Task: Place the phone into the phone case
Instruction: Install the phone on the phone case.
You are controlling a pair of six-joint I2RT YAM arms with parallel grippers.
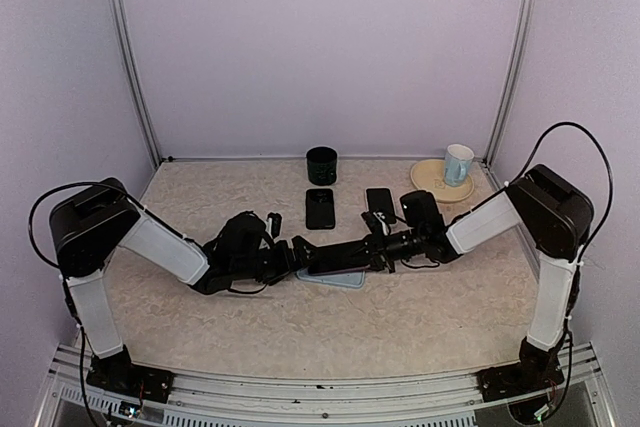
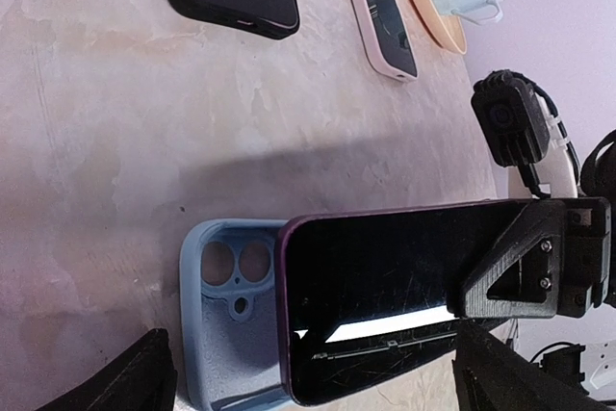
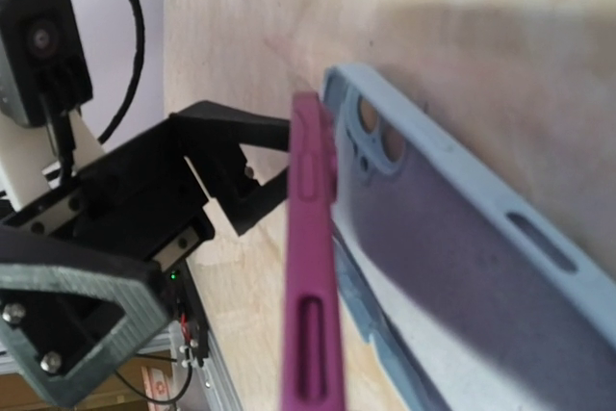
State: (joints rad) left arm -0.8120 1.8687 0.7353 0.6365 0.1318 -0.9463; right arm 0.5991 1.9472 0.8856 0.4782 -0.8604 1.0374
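Observation:
The phone [image 2: 385, 276], with a purple rim and a dark glass face, hangs tilted over the light blue phone case [image 2: 217, 324], which lies flat with its camera holes uncovered. My right gripper [image 1: 372, 247] is shut on the phone's far end, and one of its black fingers [image 2: 520, 262] lies across the screen. In the right wrist view the phone [image 3: 313, 267] shows edge-on beside the case [image 3: 462, 267]. My left gripper [image 2: 318, 382] stands open, a fingertip on either side of the phone and case, holding nothing. From above, the phone [image 1: 335, 257] covers most of the case [image 1: 340, 278].
Behind the case lie a black phone [image 1: 320, 207] and a pink-cased phone [image 1: 379, 199]. A black cup [image 1: 321, 164] stands at the back. At the back right a tan plate [image 1: 428, 175] carries a pale mug [image 1: 458, 163].

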